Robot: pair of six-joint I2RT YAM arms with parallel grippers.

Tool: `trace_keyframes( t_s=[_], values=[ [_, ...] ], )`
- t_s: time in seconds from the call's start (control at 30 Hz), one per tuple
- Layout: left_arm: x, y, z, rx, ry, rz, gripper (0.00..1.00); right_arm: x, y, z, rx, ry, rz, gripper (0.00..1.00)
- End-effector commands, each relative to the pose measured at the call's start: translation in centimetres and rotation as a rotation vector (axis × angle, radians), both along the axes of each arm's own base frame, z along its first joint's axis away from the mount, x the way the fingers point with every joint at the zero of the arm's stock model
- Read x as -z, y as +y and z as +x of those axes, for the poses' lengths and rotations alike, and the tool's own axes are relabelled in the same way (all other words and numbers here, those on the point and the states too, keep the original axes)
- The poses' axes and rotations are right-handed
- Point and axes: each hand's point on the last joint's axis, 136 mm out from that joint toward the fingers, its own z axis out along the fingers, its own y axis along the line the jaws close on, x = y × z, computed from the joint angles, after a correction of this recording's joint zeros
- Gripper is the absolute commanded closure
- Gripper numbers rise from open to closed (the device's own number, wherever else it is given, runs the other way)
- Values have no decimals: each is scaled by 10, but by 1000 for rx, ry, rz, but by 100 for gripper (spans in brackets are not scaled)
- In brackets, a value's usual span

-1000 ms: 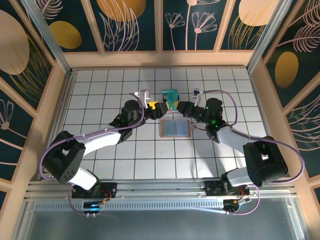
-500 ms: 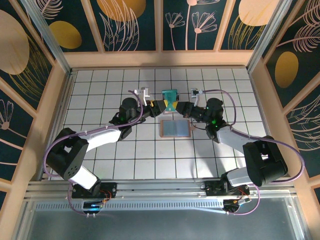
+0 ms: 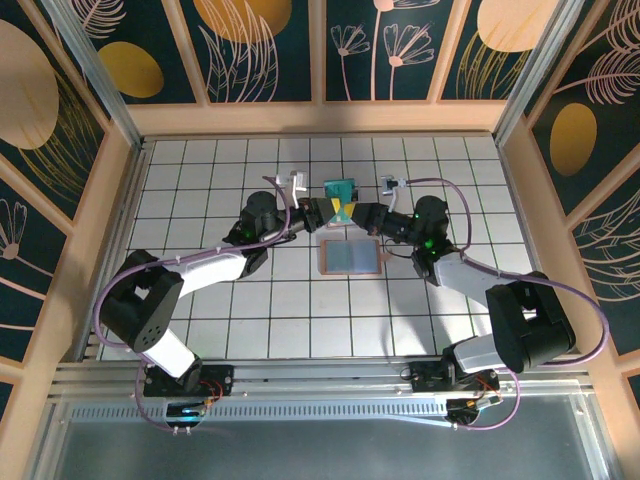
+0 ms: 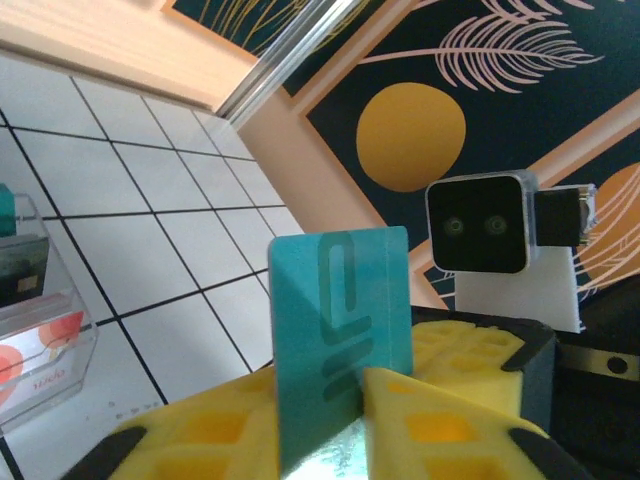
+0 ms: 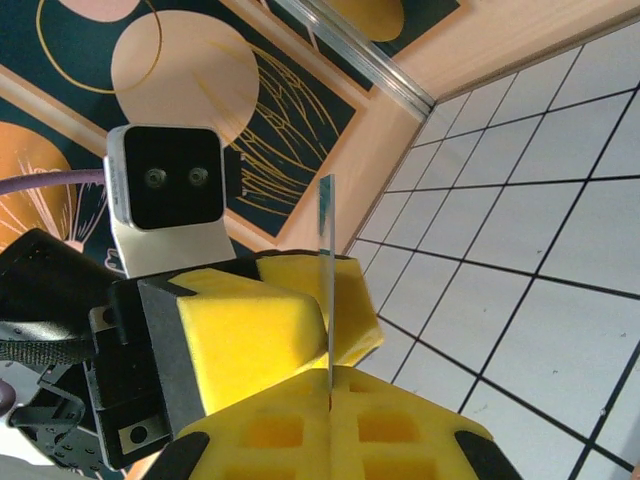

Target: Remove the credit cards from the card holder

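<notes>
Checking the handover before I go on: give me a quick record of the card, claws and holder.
teal card: held above the table, pinched by the right claw only
left claw: closing on teal card
right claw: shut on teal card
card holder: lying open on the table, on the near side of the claws, untouched

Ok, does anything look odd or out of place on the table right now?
One thing: the left gripper is still closing on the same teal card the right gripper pinches, held on edge just beyond the open card holder. Nothing looks spilled or damaged.
</notes>
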Motion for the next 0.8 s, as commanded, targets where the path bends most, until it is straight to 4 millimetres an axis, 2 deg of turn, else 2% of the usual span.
trace_keyframes(
  t_s=[0.0, 0.07, 0.13, 0.3, 0.37, 0.5, 0.57, 0.77],
  values=[
    [-18, -3, 1, 18, -55, -32, 85, -11, 2, -7, -34, -43, 11, 100],
    [-19, -3, 1, 20, -65, -20, 93, -9, 3, -7, -32, -40, 5, 100],
    [-18, -3, 2, 19, -73, 3, 100, -8, 2, -5, -24, -37, -6, 95],
    [-19, 1, 5, -4, -137, 110, 100, -5, -5, 0, 40, -38, -54, 80],
    [-19, 7, 8, -35, -167, 171, 100, -1, -13, 3, 97, -39, -94, 70],
    [-10, 14, 14, -57, -221, 326, 100, 5, -32, 7, 224, -37, -170, 61],
    [-14, 14, 19, -51, -267, 395, 100, 7, -44, 8, 290, -30, -203, 54],
    [-2, 12, 32, 33, -344, 565, 100, 17, -73, 14, 454, 4, -304, 49]
  ],
)
